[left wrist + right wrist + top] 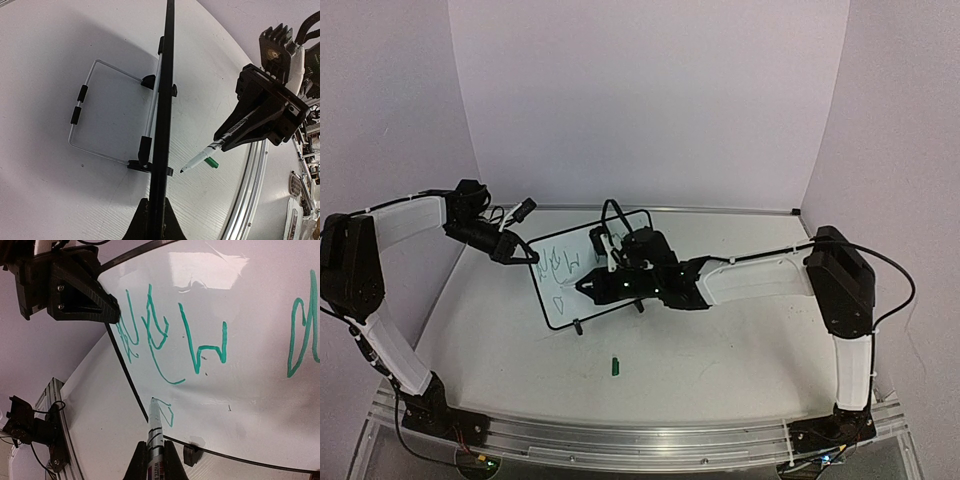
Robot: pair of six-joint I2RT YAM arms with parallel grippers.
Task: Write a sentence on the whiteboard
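Observation:
The whiteboard (582, 305) stands tilted on its wire stand (100, 115) at the table's middle. It is edge-on in the left wrist view (162, 125) and fills the right wrist view (250, 400). The green sentence (560, 263) runs across it (155, 335), with a small green mark (169, 412) below on a second line. My left gripper (527, 256) is shut on the board's left edge (154, 220), also seen in the right wrist view (111, 315). My right gripper (592, 287) is shut on a white marker (155, 432), whose tip is at the small mark, at or just off the surface (207, 154).
The marker's green cap (616, 366) lies on the table in front of the board, also in the left wrist view (212, 162). A metal rail (620, 440) runs along the near edge. White walls close in the back and sides.

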